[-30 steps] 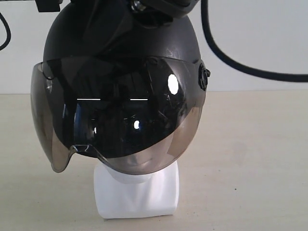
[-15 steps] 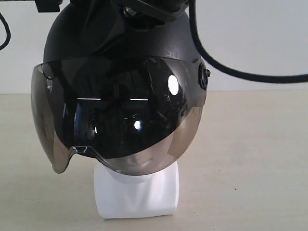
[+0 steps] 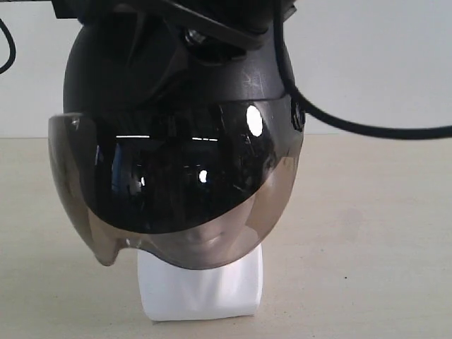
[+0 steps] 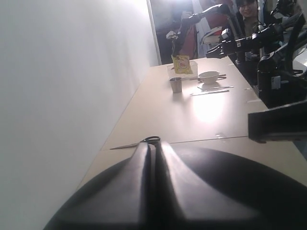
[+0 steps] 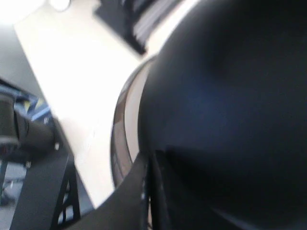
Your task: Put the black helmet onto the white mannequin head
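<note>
The black helmet (image 3: 176,85) sits over the white mannequin head (image 3: 201,286). Its smoky visor (image 3: 176,191) covers the face, so only the chin, neck and base show below it. A black gripper part (image 3: 219,28) presses on the helmet's crown at the top of the exterior view. In the left wrist view my left gripper (image 4: 153,146) is shut, its fingers lying together across the helmet's dome (image 4: 230,191). My right gripper (image 5: 151,160) is also shut, its fingers against the dark shell (image 5: 230,86) beside the visor rim (image 5: 120,134).
A black cable (image 3: 367,127) loops to the right of the helmet. Beyond the helmet on the beige table lie scissors (image 4: 144,141), a metal cup (image 4: 176,85), a white bowl (image 4: 208,76) and a yellow packet (image 4: 181,63). Other robot arms (image 4: 278,57) stand alongside.
The helmet has stayed in place on the head, but its visor has swung down, its edge now lower. The gripper part on the crown has come down further into view.
</note>
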Available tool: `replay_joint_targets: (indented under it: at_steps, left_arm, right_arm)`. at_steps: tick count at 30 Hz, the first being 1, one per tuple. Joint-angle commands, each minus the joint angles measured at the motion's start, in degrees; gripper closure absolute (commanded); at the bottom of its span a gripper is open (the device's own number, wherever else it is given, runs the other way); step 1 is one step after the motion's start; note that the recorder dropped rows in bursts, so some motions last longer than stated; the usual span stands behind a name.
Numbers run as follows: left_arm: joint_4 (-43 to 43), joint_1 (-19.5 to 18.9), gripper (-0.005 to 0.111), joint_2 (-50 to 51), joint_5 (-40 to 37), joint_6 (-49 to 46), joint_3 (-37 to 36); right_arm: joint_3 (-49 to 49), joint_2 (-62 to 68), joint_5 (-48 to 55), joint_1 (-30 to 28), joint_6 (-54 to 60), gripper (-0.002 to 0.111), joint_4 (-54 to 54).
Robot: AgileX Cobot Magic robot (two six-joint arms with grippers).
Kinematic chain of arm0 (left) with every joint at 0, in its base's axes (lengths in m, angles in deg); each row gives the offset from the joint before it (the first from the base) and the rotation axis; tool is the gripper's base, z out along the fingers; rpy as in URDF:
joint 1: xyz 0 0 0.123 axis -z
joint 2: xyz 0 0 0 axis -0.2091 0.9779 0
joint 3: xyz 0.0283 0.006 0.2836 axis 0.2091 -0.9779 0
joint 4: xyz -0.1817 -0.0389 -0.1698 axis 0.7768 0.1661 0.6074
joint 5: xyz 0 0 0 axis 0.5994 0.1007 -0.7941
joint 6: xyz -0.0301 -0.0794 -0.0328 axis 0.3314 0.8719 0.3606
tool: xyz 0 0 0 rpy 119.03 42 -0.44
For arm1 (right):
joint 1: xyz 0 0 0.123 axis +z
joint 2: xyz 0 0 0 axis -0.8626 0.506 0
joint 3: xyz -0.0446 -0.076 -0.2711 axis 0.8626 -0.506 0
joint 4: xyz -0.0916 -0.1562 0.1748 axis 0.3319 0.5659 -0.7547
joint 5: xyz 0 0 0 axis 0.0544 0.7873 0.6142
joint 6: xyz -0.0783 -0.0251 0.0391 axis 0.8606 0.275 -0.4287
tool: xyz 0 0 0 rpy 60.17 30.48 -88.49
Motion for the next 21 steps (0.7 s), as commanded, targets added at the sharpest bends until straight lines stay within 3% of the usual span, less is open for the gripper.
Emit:
replay_joint_targets:
  at_steps: [1,13,21]
  left_arm:
    - [-3.29,0.48,0.102,1.09,1.19,0.28,-0.44]
    - [-3.68,0.48,0.102,1.09,1.19,0.49,-0.44]
    - [-4.76,0.48,0.102,1.09,1.19,0.94,-0.44]
  right_arm:
    - [-0.72,0.75,3.51,0.07,0.06,0.109,1.53]
    - [-1.16,0.75,3.38,0.07,0.06,0.109,3.26]
    - [-7.52,0.75,0.29,0.07,0.22,0.109,3.15]
